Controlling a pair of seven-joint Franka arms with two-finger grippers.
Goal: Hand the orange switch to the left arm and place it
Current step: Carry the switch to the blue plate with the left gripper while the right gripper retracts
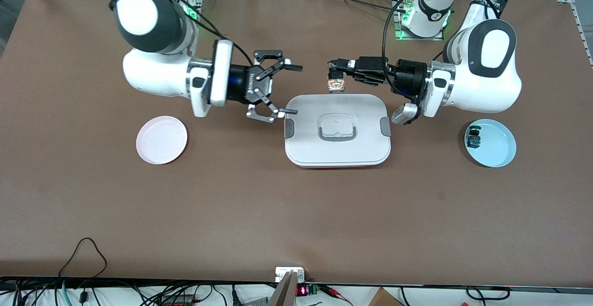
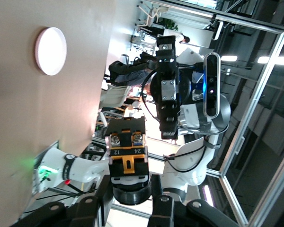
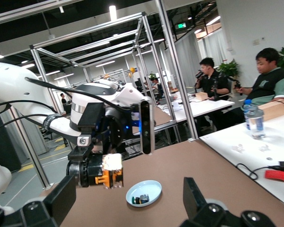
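Switch (image 1: 335,84) lies level, pointing at the table's front edge.

You see the orange switch (image 1: 335,84), a small black body with orange band, clamped in the left gripper (image 1: 334,78) in the air above the box's (image 1: 337,130) edge. The white lidded box, grey-clipped, sits mid-bench, lid on.

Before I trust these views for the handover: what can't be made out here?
- Front view: the left tool covers the top of the orange switch.
- Front view: the part in the blue plate is too small to identify.
- Right wrist view: the right tool is cut off by the edge.
- Wrist views: the box is out of frame.
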